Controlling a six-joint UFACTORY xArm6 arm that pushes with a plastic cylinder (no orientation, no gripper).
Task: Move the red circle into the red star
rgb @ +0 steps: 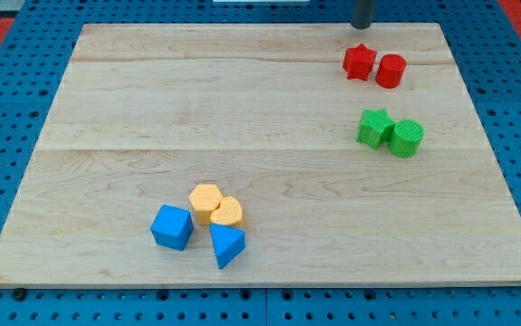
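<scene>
Hovering upright: my tip [361, 26] | behind red star [359, 62] | red circle [390, 71] beside star

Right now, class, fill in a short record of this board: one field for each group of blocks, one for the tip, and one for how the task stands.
red pair: red circle beside red star, view's top right
green pair: green star beside green cylinder
bottom cluster: yellow hexagon, yellow heart, blue cube, blue triangle
my tip: just behind the red star
task: circle not yet against star
</scene>
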